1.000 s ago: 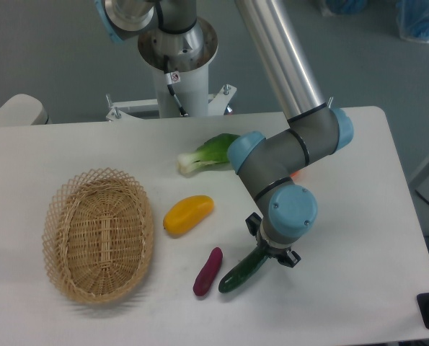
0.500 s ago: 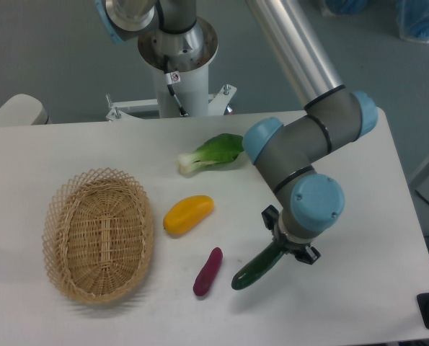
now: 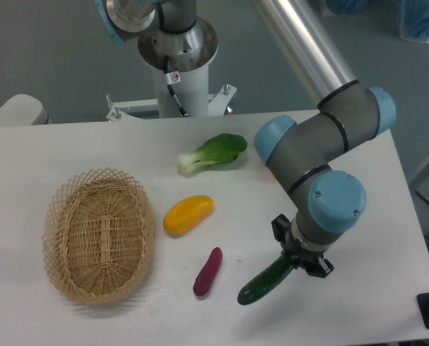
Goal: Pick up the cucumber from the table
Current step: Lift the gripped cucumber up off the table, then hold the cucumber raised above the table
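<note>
Near the counter's point(image 3: 70, 144) front right edge, the fingers point(image 3: 301, 254) pinch the cucumber point(image 3: 267, 281) at its upper end. It hangs tilted, right of the purple vegetable point(image 3: 208, 272), apart from it.

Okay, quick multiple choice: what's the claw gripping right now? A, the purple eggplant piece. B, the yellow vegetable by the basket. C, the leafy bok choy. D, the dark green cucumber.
D: the claw is closed on the upper end of the cucumber, while the purple piece, the yellow vegetable and the bok choy lie apart on the table.
</note>
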Tool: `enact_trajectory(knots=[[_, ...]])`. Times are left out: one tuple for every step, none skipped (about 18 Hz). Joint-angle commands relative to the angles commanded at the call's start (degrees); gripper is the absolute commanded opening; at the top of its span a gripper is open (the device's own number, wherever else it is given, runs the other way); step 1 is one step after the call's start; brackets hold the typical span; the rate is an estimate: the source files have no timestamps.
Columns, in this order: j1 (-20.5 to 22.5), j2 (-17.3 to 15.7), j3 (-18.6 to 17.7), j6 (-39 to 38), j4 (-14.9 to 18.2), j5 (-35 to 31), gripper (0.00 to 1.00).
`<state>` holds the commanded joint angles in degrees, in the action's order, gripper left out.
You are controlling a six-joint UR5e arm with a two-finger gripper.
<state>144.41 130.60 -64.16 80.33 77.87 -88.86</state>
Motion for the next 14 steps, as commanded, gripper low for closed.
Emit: enact_trajectory(knots=[[-0.1,0.3,0.1,0.0,-0.1,-0.2,0.07],[-0.1,0.5,0.1,-0.1,-0.1,-0.2,0.07],[-0.2,0.6,-0.1,-0.2,-0.2,-0.2,0.07],[-0.2,0.7,-0.1,-0.1,-0.2,-0.5,0.07],[-0.3,0.8,-0.1,0.1,-0.2,-1.0,0.07],[-0.5,0.8,-0.1,0.2,-0.2,-1.0,0.08],[-0.7,0.9,-0.2,0.2,-0.2,-1.1,0.08],[-0.8,0.8,-0.4,0.3,-0.3,-1.4,0.08],[-0.8,0.8,-0.6,0.4,-0.4,-1.7,0.09],[-1.0,0.8,-0.5,0.5,-0.4,-1.7,0.09],[-1.1,0.9,-0.5,0.8,-0.5,-1.7,0.09],[-1.1,0.9,-0.6,1.1,-0.5,-1.8,0.09],[-1.1,0.8,-0.6,1.7,-0.5,-1.8,0.09],[-1.1,0.8,-0.7,2.4,-0.5,-1.8,0.10]])
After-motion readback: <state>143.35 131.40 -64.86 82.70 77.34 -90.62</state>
